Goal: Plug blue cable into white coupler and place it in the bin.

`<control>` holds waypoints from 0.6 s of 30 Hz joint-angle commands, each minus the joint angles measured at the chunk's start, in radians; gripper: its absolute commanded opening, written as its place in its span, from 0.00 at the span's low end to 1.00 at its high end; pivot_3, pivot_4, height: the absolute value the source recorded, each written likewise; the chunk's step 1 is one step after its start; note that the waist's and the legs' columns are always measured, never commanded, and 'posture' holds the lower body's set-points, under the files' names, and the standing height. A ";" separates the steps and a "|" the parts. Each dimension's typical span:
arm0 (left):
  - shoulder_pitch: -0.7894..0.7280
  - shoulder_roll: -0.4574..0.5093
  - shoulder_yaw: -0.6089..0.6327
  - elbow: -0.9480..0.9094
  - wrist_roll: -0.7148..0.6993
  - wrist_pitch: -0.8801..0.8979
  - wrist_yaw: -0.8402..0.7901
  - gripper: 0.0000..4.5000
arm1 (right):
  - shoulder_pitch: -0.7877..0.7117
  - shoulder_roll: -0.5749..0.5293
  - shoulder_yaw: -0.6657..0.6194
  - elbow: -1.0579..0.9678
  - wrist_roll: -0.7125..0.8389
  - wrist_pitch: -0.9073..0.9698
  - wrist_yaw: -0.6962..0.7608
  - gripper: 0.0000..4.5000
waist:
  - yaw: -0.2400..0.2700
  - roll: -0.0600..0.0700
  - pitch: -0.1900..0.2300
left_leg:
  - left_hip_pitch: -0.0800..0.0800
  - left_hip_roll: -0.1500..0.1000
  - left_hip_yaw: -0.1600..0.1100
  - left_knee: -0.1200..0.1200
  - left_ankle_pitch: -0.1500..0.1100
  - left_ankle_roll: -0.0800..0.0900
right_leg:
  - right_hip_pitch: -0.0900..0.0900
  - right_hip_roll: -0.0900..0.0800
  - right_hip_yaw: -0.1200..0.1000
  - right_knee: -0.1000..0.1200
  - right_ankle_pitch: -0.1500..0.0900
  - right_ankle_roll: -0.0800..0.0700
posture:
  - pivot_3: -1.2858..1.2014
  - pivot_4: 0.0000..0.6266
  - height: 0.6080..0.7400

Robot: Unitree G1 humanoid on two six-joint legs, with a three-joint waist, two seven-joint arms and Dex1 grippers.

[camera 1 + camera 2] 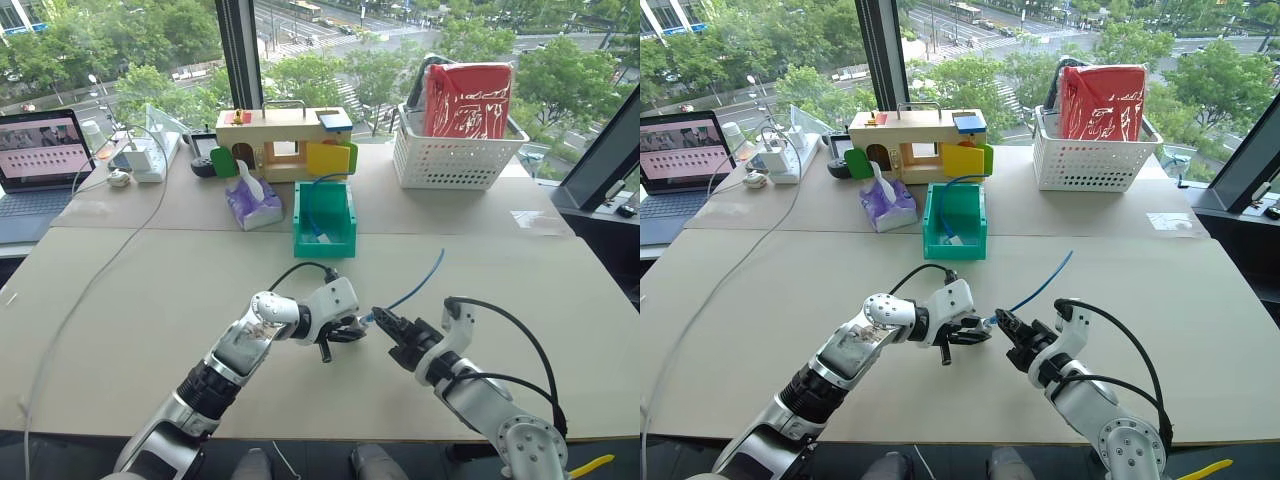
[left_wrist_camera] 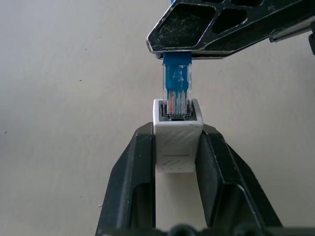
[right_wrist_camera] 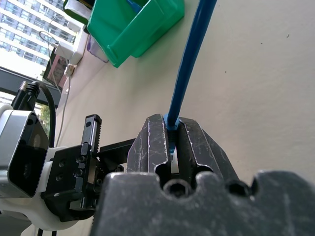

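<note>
- head view: over the bare worktop [image 1: 150, 300], the left end effector [image 1: 352, 330] and right end effector [image 1: 383, 322] meet tip to tip; the blue cable [image 1: 420, 282] trails from the right one toward the back right.
- left wrist view: left end effector clamps the white coupler [image 2: 177, 140], with the cable's clear plug at the mouth of its socket.
- right wrist view: right end effector is closed on the cable.

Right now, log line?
left gripper: shut on white coupler | right gripper: shut on blue cable | plug entering socket
</note>
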 commanded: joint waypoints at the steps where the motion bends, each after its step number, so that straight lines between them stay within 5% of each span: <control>1: 0.009 0.004 -0.007 -0.039 -0.009 0.011 0.004 0.14 | 0.001 -0.023 0.014 -0.023 -0.041 0.023 0.009 0.00 | 0.000 0.000 0.000 | 0.000 0.000 0.000 0.000 0.000 0.000 | 0.000 0.000 0.000 0.000 0.000 0.000 | 0.52 0.24 0.94; 18: 0.046 0.009 0.012 -0.074 -0.048 0.091 0.022 0.14 | 0.004 -0.060 0.088 -0.083 -0.186 0.111 -0.026 0.00 | -0.001 0.000 -0.001 | 0.001 0.000 0.000 0.000 0.000 0.000 | 0.000 0.000 0.000 0.000 0.000 0.000 | 0.52 0.24 0.94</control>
